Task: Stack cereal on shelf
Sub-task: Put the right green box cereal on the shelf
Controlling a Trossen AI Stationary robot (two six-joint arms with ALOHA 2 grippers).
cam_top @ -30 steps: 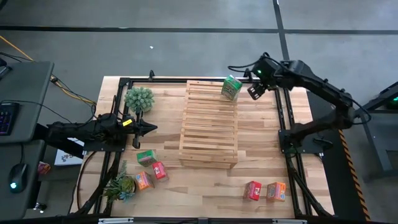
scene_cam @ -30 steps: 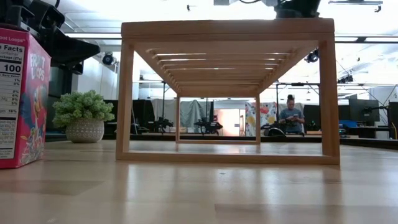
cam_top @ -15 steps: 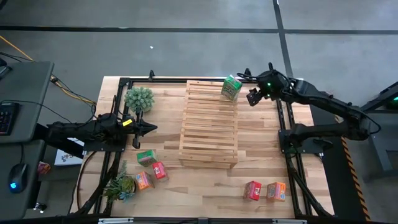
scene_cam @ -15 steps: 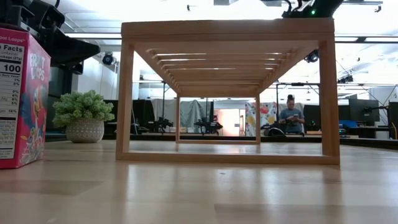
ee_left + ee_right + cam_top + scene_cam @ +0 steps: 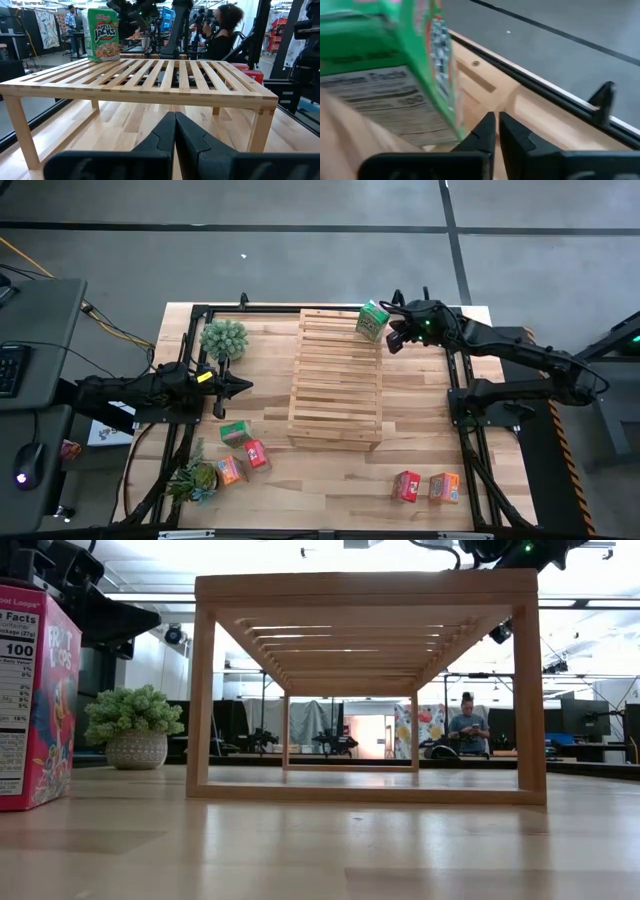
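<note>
A green cereal box (image 5: 373, 321) stands upright on the far right corner of the slatted wooden shelf (image 5: 336, 380); the left wrist view shows the same box (image 5: 103, 34). My right gripper (image 5: 390, 340) is shut just to the right of that box, and its own view shows the shut gripper (image 5: 495, 125) next to the box's side panel (image 5: 415, 85). My left gripper (image 5: 245, 387) is shut and level at the table's left, pointing at the shelf (image 5: 150, 75). Nothing is between either gripper's fingers. My right gripper stands with its shut fingers (image 5: 482, 131) right beside the green box's lower corner (image 5: 456, 129), coming from the table's right and slanting down. I cannot tell whether they touch the box. The box stands upright on the shelf top.
On the table near the left lie a green (image 5: 235, 432), a red (image 5: 256, 453) and an orange box (image 5: 230, 470). At the near right stand a red (image 5: 405, 486) and an orange box (image 5: 444, 486). Two potted plants (image 5: 223, 338) (image 5: 195, 478) stand at the left.
My right gripper has come down and moved toward the table's left, up to the green box's right side. It has tipped from pointing steeply down to a shallower slant, and its fingers have come together. The box has stayed put on the shelf.
</note>
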